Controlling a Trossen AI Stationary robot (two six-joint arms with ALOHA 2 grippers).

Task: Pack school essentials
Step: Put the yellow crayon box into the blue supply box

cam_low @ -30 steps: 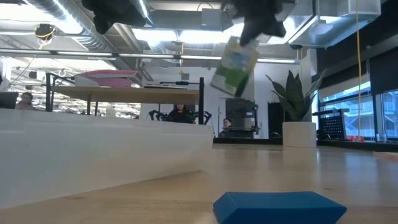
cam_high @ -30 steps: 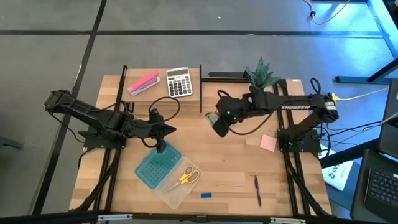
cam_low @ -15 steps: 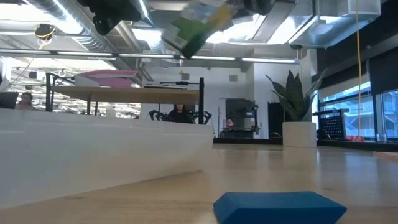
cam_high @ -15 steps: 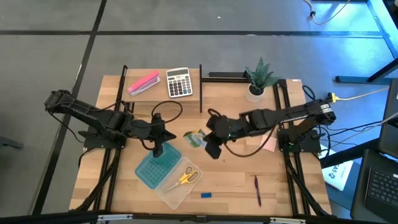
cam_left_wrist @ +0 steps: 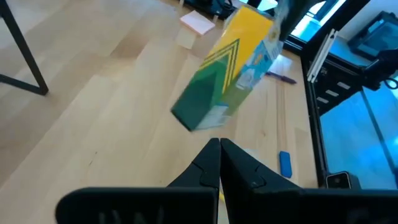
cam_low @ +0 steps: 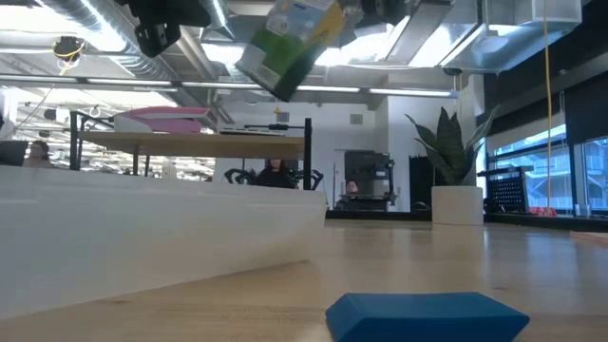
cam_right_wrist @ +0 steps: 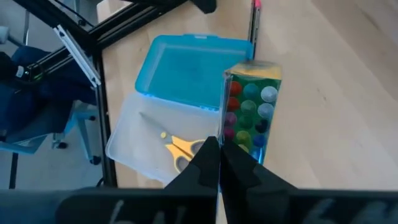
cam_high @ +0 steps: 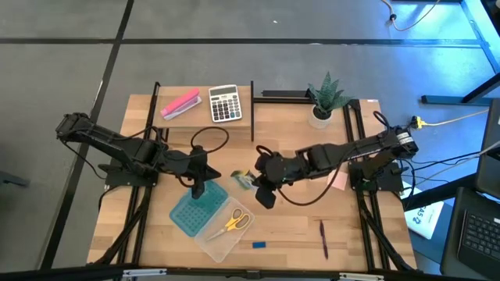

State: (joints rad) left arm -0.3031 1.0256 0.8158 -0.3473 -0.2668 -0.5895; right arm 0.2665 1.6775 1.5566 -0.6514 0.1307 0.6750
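- While the right hand carried the crayon box across the surface over the last second, it went from beside the plant to just beside the open case; the box is clamped in its fingers and held in the air.
- In the low view the box hangs tilted, high above the wood; a second ago it showed farther right in that view.
- The right wrist view looks down past the box onto the case, whose blue lid lies open and whose clear tray already holds the scissors.
- The left hand sits over the blue lid at the far end of the case, its place barely changed across the second; its fingers look pressed together in the left wrist view, with nothing seen between them.
- Left out on the surface are the eraser and the pen, both near the front edge. The pencil I cannot pick out for certain.
- My reading: transport is nearly done and the next step is lowering the box into the tray beside the scissors.
- The tilt matters: the box probably needs laying flat to fit, and the left hand is close enough to the drop point to get in the way.
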